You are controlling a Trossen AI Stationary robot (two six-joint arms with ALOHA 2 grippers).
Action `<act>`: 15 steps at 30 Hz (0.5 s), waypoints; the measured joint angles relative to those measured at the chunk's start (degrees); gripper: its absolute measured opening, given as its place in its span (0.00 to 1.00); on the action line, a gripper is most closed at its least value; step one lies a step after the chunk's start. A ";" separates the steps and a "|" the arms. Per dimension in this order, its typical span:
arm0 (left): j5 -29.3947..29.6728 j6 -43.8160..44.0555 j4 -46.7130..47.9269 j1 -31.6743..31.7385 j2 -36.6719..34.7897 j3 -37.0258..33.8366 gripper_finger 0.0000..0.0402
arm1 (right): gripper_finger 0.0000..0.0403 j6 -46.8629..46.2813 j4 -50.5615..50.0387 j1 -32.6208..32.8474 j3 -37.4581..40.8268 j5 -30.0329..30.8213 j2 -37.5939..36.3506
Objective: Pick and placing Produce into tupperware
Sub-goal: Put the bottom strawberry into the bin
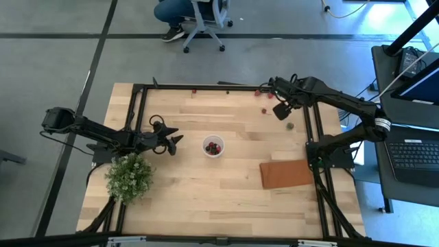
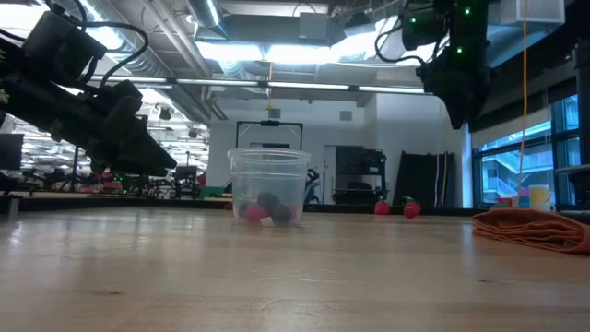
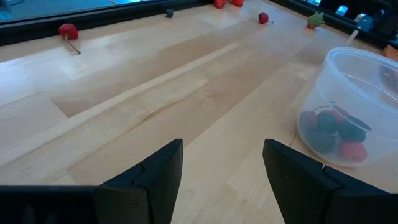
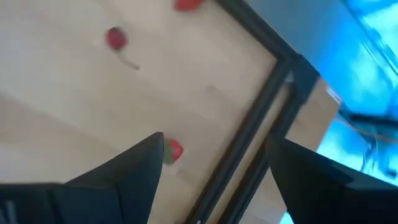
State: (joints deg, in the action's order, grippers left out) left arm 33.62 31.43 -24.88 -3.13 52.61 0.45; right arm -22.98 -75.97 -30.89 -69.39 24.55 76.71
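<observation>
**Right arm lines up on loose berries at the far edge**

On the left, the left gripper (image 1: 173, 142) hangs low over the tabletop (image 1: 206, 199), just beside the green bush (image 1: 129, 177), its fingers (image 3: 155, 177) spread with nothing between them; it looks to be waiting. Near the middle stands the tupperware (image 1: 213, 146), upright, already holding a few red and dark pieces of produce (image 3: 336, 134). Farther right, a reddish-brown mat (image 1: 287, 174) lies flat. The right gripper (image 1: 281, 110) hovers above the far right corner, fingers wide apart and empty, with a red berry (image 4: 175, 151) just beside one fingertip and another (image 4: 115, 38) farther off.

The step in hand appears to be the reach for another berry. The next move likely calls for a careful descent centred on that small piece, close to the black frame rail (image 4: 249, 134), before closing.
</observation>
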 joint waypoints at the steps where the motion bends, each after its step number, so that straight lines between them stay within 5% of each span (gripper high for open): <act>1: -0.01 -0.01 0.00 0.00 0.01 0.00 0.53 | 0.70 -1.60 -0.04 0.00 0.64 0.85 0.00; 15: -0.17 -0.03 0.00 0.00 0.01 0.00 0.53 | 0.70 -25.65 11.72 -0.44 21.46 -0.18 0.02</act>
State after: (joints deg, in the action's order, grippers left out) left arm 33.45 31.39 -24.88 -3.13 52.62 0.45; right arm -48.63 -64.25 -31.33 -47.93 24.36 76.73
